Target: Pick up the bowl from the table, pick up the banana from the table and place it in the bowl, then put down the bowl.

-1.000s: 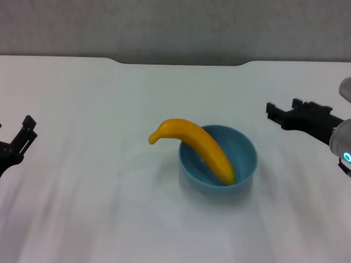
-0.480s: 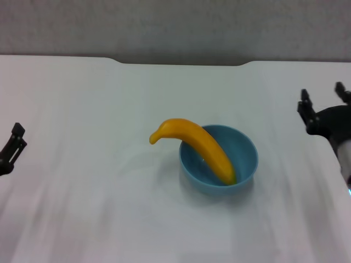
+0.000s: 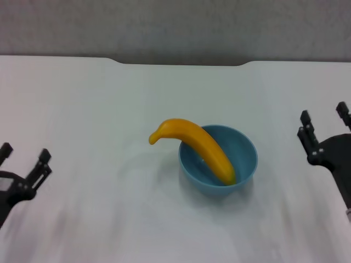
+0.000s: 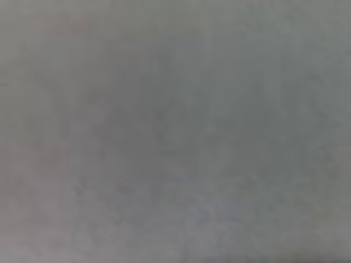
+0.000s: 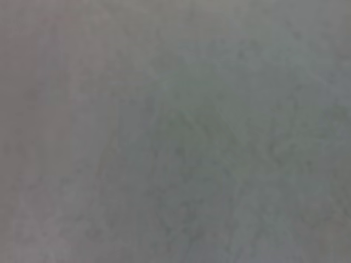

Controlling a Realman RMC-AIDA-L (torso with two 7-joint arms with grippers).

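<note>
In the head view there is one round, glossy light-blue bowl (image 3: 218,159) standing on the large plain white matte table (image 3: 98,104), and one curved yellow-orange banana (image 3: 195,146) lying in it: its dark-tipped end rests down inside the bowl by the near wall, while its body leans over the bowl's left rim and its short stem pokes out to the left of the bowl, clear of the tabletop. Two grippers show, both well apart from the bowl and holding nothing. The black left gripper (image 3: 23,157) sits far to the left of the bowl and nearer the robot, its two fingers spread apart. The black right gripper (image 3: 323,121) sits far to the right of the bowl, level with it, its fingers likewise parted. The left wrist view shows only a plain grey, featureless surface, with no bowl, banana or fingers to be made out. The right wrist view shows the same kind of blank grey field.
</note>
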